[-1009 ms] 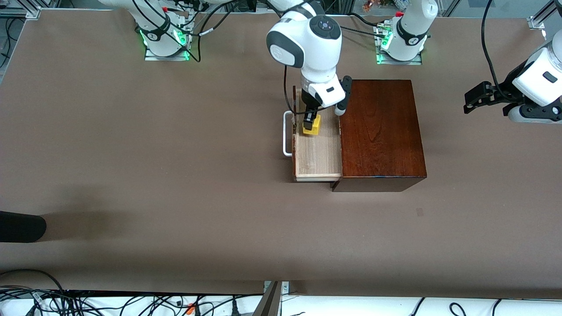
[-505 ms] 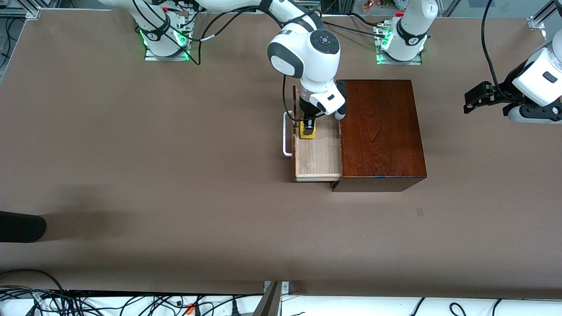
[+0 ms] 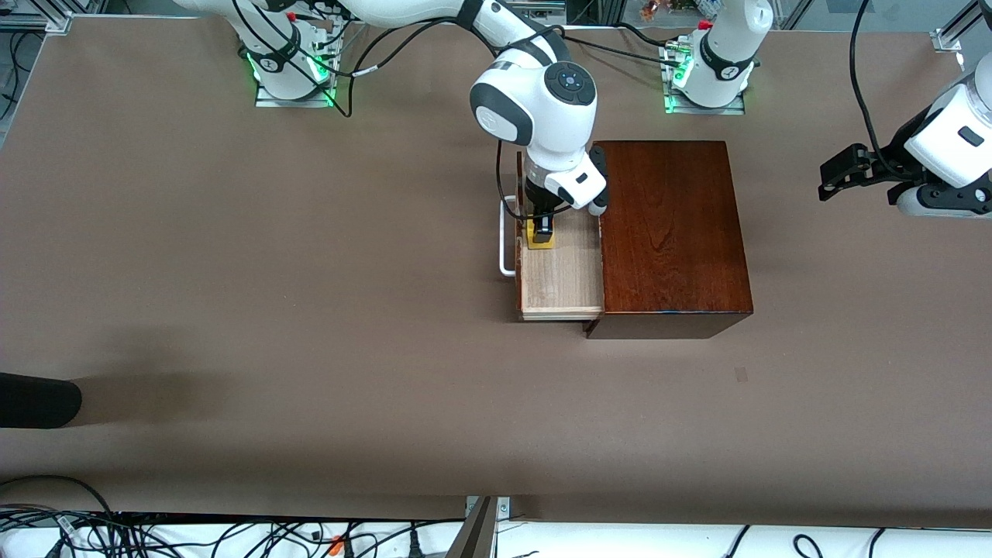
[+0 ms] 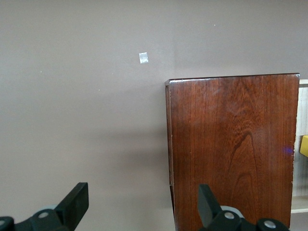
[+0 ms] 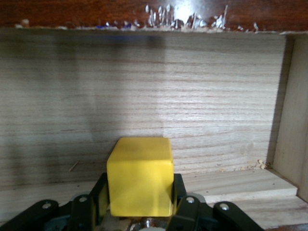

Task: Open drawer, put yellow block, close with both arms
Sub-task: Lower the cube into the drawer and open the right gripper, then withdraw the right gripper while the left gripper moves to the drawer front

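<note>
The dark reddish-brown wooden box [image 3: 670, 232] stands mid-table with its light-wood drawer [image 3: 562, 275] pulled out toward the right arm's end, white bar handle [image 3: 505, 240] outermost. My right gripper [image 3: 542, 232] is down inside the drawer, shut on the yellow block [image 3: 541, 240]. In the right wrist view the block [image 5: 140, 175] sits between the fingers [image 5: 101, 197] just above the drawer floor [image 5: 144, 96]. My left gripper [image 3: 841, 174] waits open and empty over the table at the left arm's end; the left wrist view shows its fingers [image 4: 74, 204] wide apart beside the box [image 4: 233, 144].
A small pale tape mark [image 3: 742, 374] lies on the table nearer the front camera than the box. A black object [image 3: 35, 399] juts in at the table edge at the right arm's end. Cables [image 3: 232, 535] lie along the front edge.
My right gripper has lowered the yellow block into the drawer. The left arm has not moved.
</note>
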Controlling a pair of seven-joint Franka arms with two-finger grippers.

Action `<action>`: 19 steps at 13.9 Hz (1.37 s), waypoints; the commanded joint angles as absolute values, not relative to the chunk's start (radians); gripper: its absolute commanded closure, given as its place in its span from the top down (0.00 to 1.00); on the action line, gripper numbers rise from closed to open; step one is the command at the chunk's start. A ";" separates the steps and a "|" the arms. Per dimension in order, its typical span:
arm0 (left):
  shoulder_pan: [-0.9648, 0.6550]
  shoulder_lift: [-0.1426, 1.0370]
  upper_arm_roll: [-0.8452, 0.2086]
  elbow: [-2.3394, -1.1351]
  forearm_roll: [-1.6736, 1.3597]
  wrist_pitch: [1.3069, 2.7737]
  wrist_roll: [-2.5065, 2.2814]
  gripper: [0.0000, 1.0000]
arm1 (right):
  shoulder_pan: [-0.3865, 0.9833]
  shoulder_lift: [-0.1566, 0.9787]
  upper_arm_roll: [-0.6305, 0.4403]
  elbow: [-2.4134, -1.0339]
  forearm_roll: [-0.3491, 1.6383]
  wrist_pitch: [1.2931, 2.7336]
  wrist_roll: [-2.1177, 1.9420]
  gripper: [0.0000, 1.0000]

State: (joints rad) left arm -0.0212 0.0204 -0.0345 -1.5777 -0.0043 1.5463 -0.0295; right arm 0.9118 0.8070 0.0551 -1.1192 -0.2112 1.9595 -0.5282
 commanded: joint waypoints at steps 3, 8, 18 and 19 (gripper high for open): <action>-0.014 0.015 -0.040 -1.578 0.015 1.540 -0.018 1.00 | 0.897 0.786 0.061 -1.132 -0.212 1.939 -0.535 1.00; -0.014 0.018 -0.041 -1.559 0.015 1.540 -0.015 1.00 | 0.816 0.683 0.055 -1.068 -0.091 1.803 -0.489 1.00; -0.023 0.041 -0.122 -1.551 0.003 1.539 -0.006 1.00 | 0.466 0.410 0.011 -1.072 0.040 1.573 -0.499 1.00; -0.023 0.040 -0.152 -1.551 0.005 1.537 -0.008 1.00 | 0.450 0.394 -0.009 -1.074 0.069 1.548 -0.499 1.00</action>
